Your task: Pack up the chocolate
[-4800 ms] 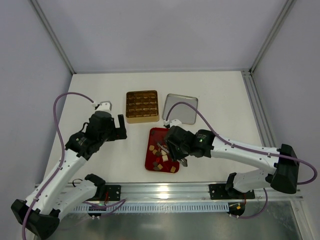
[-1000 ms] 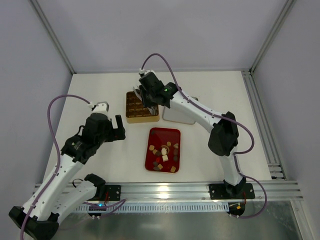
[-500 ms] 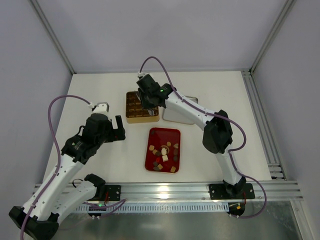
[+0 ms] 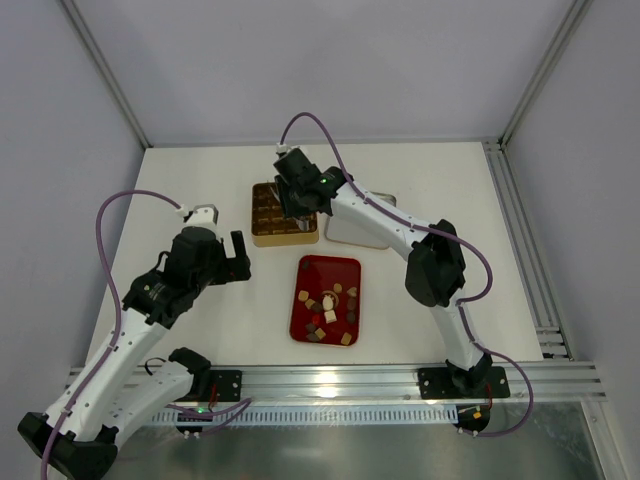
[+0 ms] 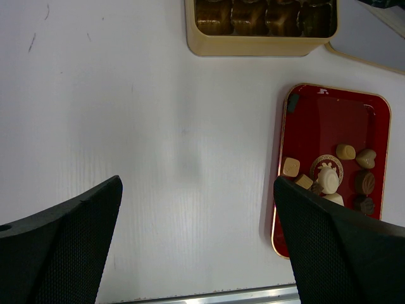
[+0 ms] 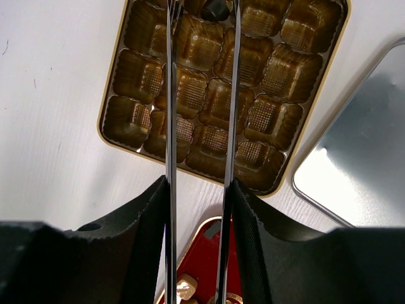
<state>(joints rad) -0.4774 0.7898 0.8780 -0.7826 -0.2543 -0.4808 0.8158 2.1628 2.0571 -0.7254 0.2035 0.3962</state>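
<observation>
Several small chocolate pieces (image 4: 325, 306), brown, tan and cream, lie in the red tray (image 4: 330, 263); they also show in the left wrist view (image 5: 329, 174). My right gripper (image 4: 299, 198) is shut on thin metal tongs (image 6: 169, 126) and hovers over the gold gridded box (image 4: 265, 226). The tong blades stand apart. One dark chocolate (image 6: 215, 9) sits in a far compartment of the box (image 6: 253, 120) between the blades; I cannot tell if they touch it. My left gripper (image 4: 240, 258) is open and empty over bare table, left of the tray (image 5: 316, 114).
A silver lid (image 4: 365, 230) lies right of the gold box, partly under my right arm, and shows in the right wrist view (image 6: 361, 152). The table's metal front rail (image 4: 330, 380) runs below the tray. Walls enclose the table on three sides.
My right arm has swung from the red tray up to the gold box, then shifted slightly left over it. The left arm has barely moved.
</observation>
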